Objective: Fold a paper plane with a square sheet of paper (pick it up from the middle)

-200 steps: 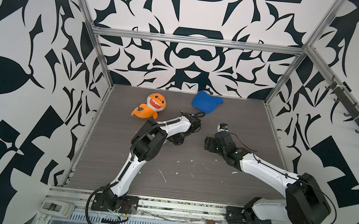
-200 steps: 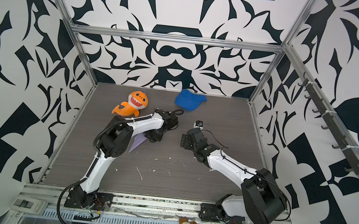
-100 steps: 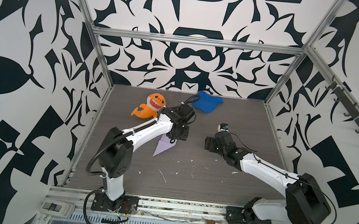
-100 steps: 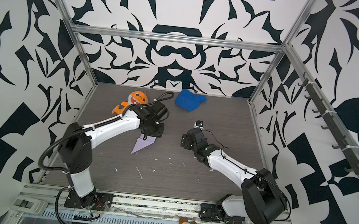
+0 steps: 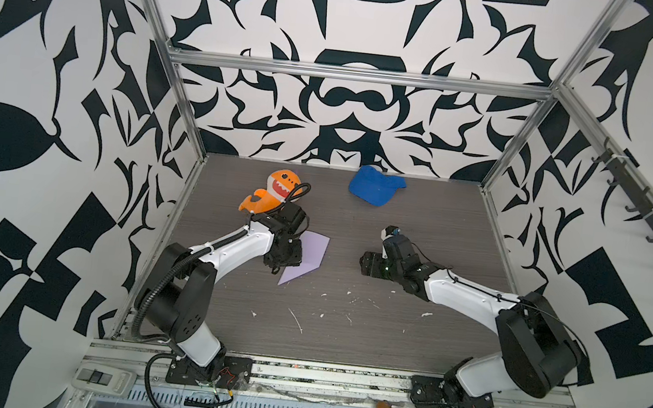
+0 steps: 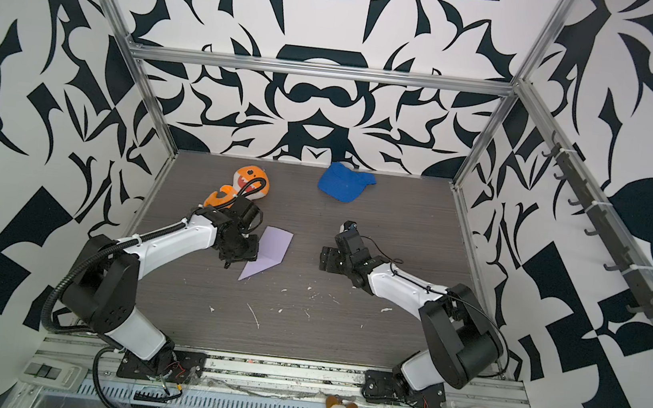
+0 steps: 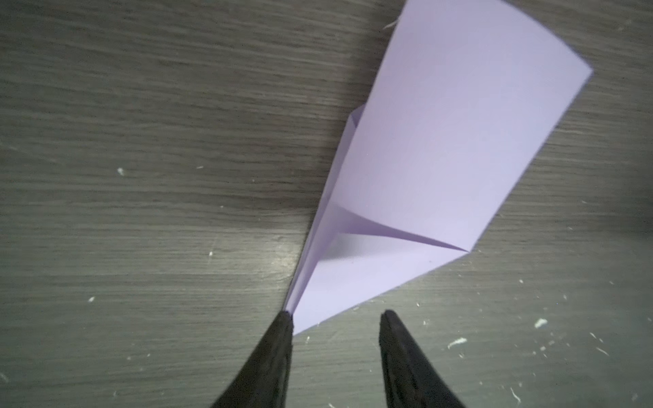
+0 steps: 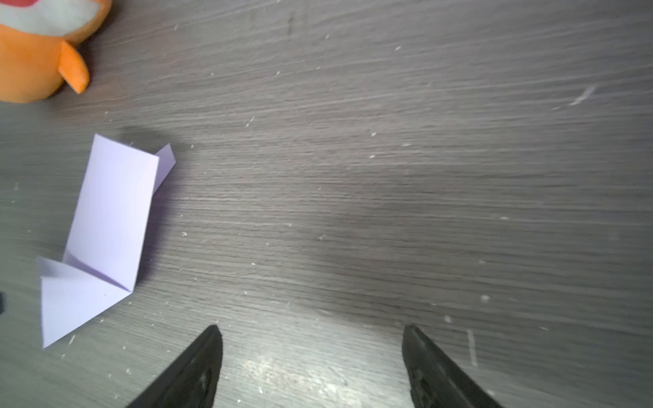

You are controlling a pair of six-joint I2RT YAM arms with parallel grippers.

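Observation:
The lavender sheet of paper [image 5: 310, 255] [image 6: 269, 253] lies on the dark table, left of centre, folded into a long pointed plane-like shape with one flap lifted. My left gripper [image 5: 281, 259] [image 7: 335, 316] hovers at its pointed end and is open. One fingertip [image 7: 287, 323] touches the paper's [image 7: 441, 159] tip, and nothing lies between the jaws. My right gripper [image 5: 366, 260] [image 8: 312, 330] is open and empty over bare table to the right. In the right wrist view the paper [image 8: 106, 219] lies well off to the side.
An orange plush shark [image 5: 271, 196] [image 8: 35, 53] lies just behind the left wrist. A blue cap [image 5: 375, 185] sits near the back wall. White paper scraps [image 5: 297, 321] dot the front of the table. Patterned walls enclose three sides.
My left arm has swung back to the left, uncovering the folded paper on the table, and its gripper now sits at the paper's point. The right arm has moved slightly left and down.

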